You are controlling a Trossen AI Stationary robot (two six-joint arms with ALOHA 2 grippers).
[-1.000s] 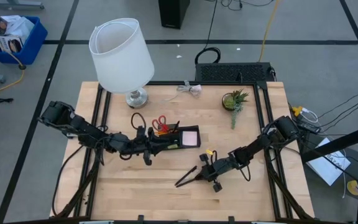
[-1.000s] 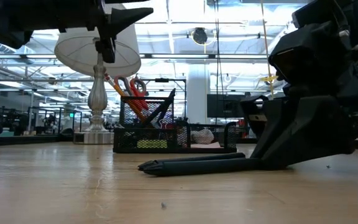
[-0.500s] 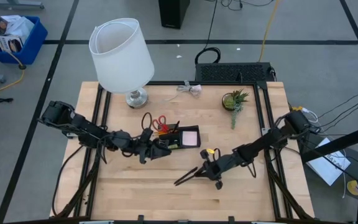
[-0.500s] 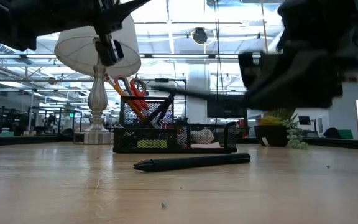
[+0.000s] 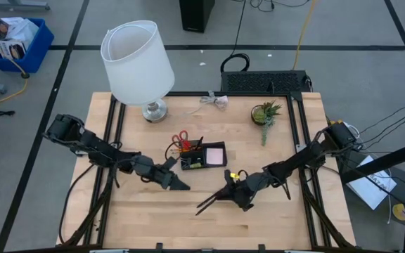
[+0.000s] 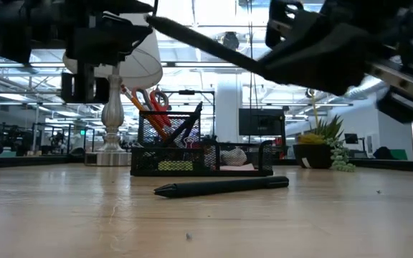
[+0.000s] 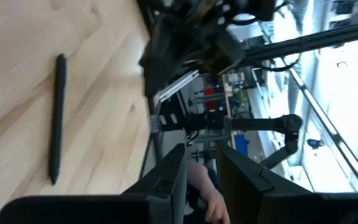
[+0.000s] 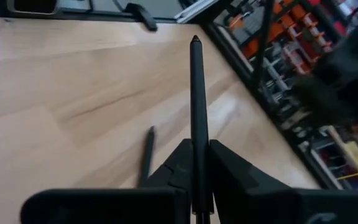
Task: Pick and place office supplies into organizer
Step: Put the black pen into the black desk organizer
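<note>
The black mesh organizer (image 5: 204,156) sits mid-table and holds red scissors (image 5: 181,138), upright pens and a pink pad (image 5: 216,154). My right gripper (image 5: 226,196) hovers near of it, shut on a black pen (image 6: 206,44) held above the table. A second black pen (image 6: 221,186) lies flat on the wood below it, also seen in the left wrist view (image 7: 57,118) and right wrist view (image 8: 146,152). My left gripper (image 5: 182,186) hangs left of the pens, near of the organizer, its fingers a narrow gap apart (image 7: 202,171) and holding nothing. My right gripper pinches the black pen by its rear end (image 8: 196,163) between the two fingers. The fingers lie along the pen, coming from the table's right. Most of the pen sticks out past the fingertips to its tip (image 8: 195,40). It is lifted clear, and the tip points toward the table's left.
A white-shaded lamp (image 5: 138,60) stands at the far left of the table, and a small potted plant (image 5: 266,112) at the far right. A white scrap (image 5: 216,100) lies near the far edge. Bare wood stretches along the near edge.
My right gripper has risen from the table with one black pen, lifting it clear; the other pen has stayed flat on the wood. My left gripper has drawn away from the organizer's left side toward the near edge.
</note>
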